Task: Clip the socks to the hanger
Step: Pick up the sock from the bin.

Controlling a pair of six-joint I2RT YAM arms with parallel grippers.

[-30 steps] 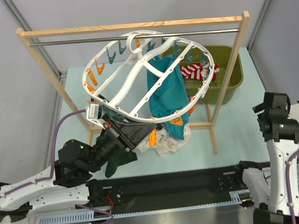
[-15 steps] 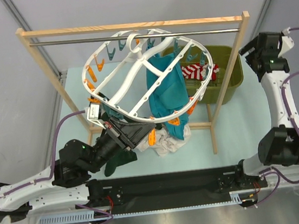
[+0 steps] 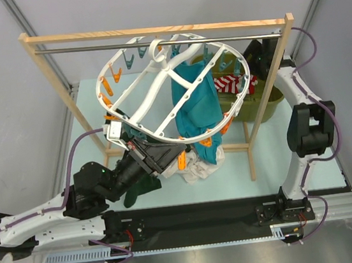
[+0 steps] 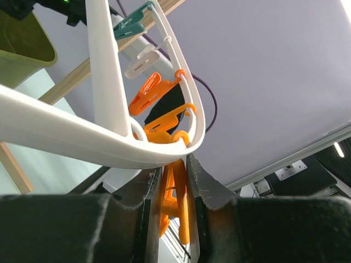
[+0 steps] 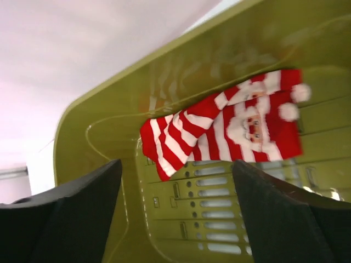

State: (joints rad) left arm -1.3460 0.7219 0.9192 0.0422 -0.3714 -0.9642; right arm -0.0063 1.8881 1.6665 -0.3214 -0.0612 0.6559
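A: What has changed in the last second?

B: The right arm. It was folded at the worktop's [image 3: 275, 151] right edge, and now it reaches over the olive-green plastic bin [image 3: 278, 93]. The right gripper [image 5: 176, 181] hangs above the bin with its fingers spread wide and nothing between them.

A: And the left?

B: Hardly moved. The left gripper [image 4: 174, 175] stays clenched on an orange plastic clip [image 4: 176, 211] hanging under the rim of the large round white plastic hanger [image 3: 170, 70]. The frame sits tilted, hooked on the metal rod of the wooden rack [image 3: 151, 30].

A: What is the frame like?

B: Smooth, hard and glossy, with a curved rim, cross spokes, and orange and teal clips round its edge. A soft teal cloth garment [image 3: 195, 106] droops through it.

A: Where are the socks?

B: The small red-and-white striped socks [image 5: 219, 131] lie in the bin against its smooth wall, not on the hanger. They are knitted and limp. A Santa face and white pompoms show on the plain red part.
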